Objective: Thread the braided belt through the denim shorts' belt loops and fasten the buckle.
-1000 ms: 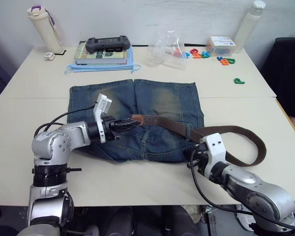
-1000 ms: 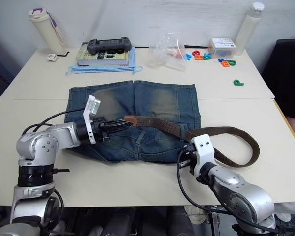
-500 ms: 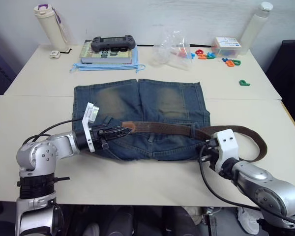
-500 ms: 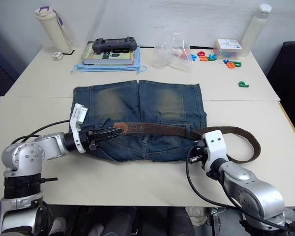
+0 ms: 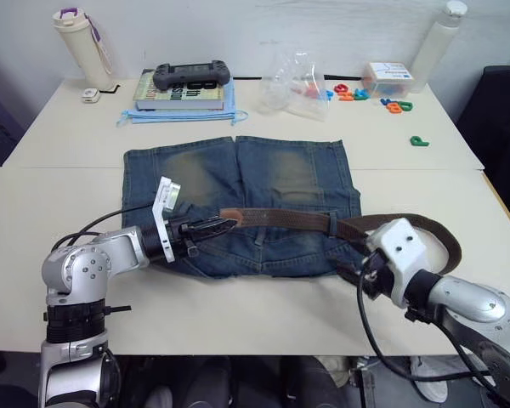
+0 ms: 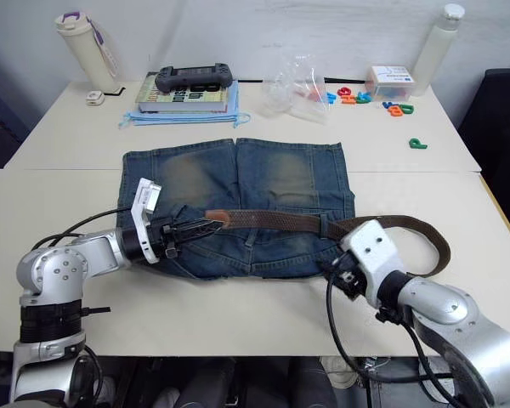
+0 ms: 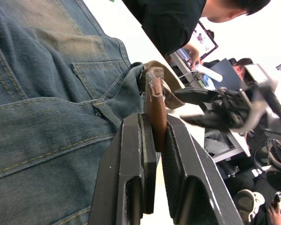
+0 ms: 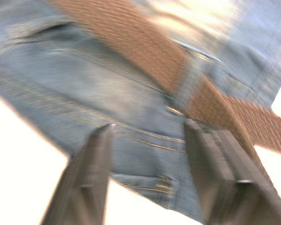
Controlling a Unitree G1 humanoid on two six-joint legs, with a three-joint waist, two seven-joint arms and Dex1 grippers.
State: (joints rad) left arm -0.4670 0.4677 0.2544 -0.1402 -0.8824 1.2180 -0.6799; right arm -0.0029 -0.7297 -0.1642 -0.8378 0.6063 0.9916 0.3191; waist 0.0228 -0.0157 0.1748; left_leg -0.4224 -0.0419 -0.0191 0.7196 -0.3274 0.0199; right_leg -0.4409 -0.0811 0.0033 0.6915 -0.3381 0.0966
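The denim shorts (image 5: 238, 178) lie flat on the table with the waistband toward me. The braided belt (image 5: 289, 219) runs along that waistband and passes under a belt loop (image 5: 330, 223) at the right. From there it curves round in a bend (image 5: 438, 238) on the table. My left gripper (image 5: 214, 226) is shut on the belt's tan leather end (image 7: 154, 98) at the waistband's middle left. My right gripper (image 8: 150, 140) is open just off the shorts' right corner, with the belt beyond its fingertips. The buckle is out of view.
At the back are a book with a game controller (image 5: 187, 75), a cream bottle (image 5: 78, 38), a clear plastic bag (image 5: 293, 81), coloured letters (image 5: 391, 104) and a white bottle (image 5: 433, 38). People (image 7: 168, 18) sit beyond the table's right side.
My right gripper has opened and let go of the belt near the right loop. The left gripper keeps its hold on the belt end, which has shifted slightly.
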